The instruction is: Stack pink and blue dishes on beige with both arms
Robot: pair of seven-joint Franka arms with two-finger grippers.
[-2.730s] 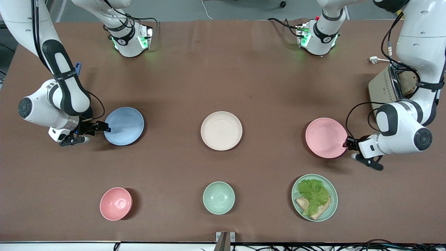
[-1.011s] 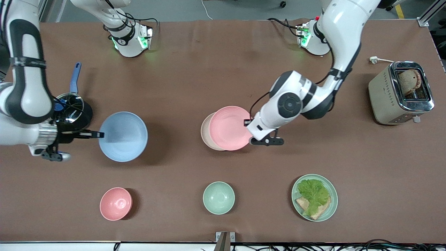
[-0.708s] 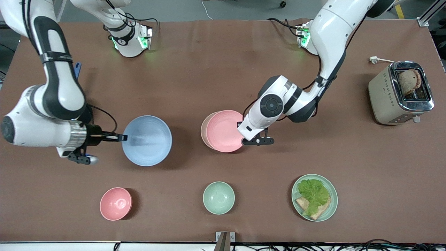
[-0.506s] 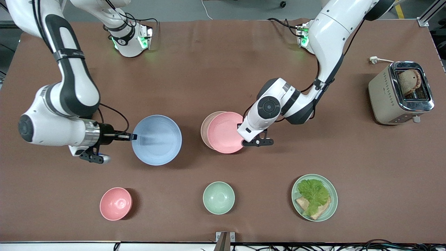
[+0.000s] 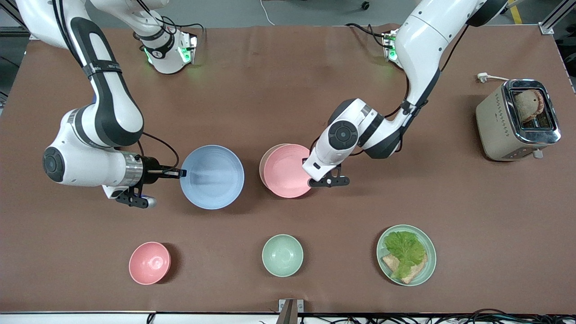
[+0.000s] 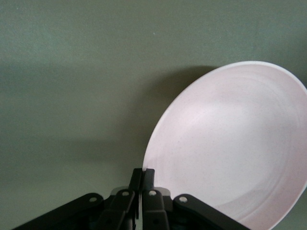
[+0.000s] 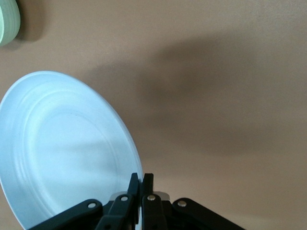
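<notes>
My left gripper is shut on the rim of the pale pink plate, holding it over the beige plate, of which only a sliver shows at the edge toward the right arm's end. I cannot tell whether the two plates touch. In the left wrist view the fingers pinch the pink plate. My right gripper is shut on the rim of the light blue plate, held above the table beside the beige plate. The right wrist view shows that gripper clamped on the blue plate.
Near the front edge stand a small pink bowl, a mint-green bowl, also in the right wrist view, and a mint-green plate with lettuce and bread. A toaster sits at the left arm's end.
The left arm carried the pink plate from its end of the table to over the beige plate. The right arm lifted the blue plate and moved it toward the centre.
</notes>
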